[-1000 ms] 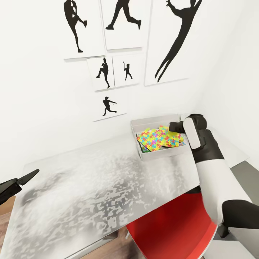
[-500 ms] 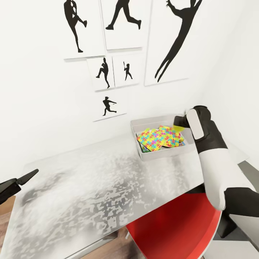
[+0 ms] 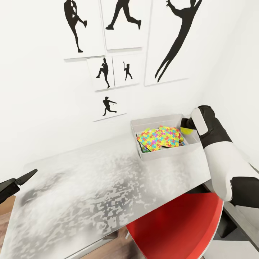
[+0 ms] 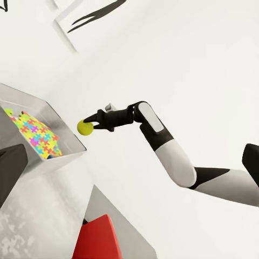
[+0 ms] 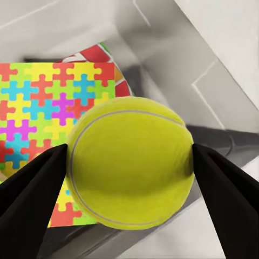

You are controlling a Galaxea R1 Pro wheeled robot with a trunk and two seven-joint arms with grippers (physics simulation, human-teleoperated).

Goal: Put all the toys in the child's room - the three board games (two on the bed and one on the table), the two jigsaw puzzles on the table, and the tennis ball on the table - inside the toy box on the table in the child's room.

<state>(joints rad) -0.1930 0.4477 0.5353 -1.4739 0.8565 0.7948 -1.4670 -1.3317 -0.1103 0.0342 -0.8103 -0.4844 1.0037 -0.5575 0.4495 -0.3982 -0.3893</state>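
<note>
You have the small yellow-green tennis ball (image 5: 130, 162) clamped in the right gripper (image 4: 93, 125), over the right end of the shallow pale grey toy box (image 3: 154, 121). Next, carry it over the multicolour jigsaw puzzles (image 3: 159, 137) and release.

Table (image 3: 108, 187): a broad bare stretch of speckled top is left open between the left gripper (image 3: 21, 178) at its near left edge and the toy box (image 3: 158, 153).
Toy box opening: the floor is largely covered by the jigsaw puzzles (image 3: 160, 137); a bare strip is seen at the right end.
Right end of box: occupied from above by the right gripper (image 4: 93, 124), closed around the tennis ball (image 5: 130, 162).
Behind box: passage is blocked by the wall (image 3: 43, 108).
Near edge: a red chair (image 3: 176, 226) stands under the table's front.
</note>
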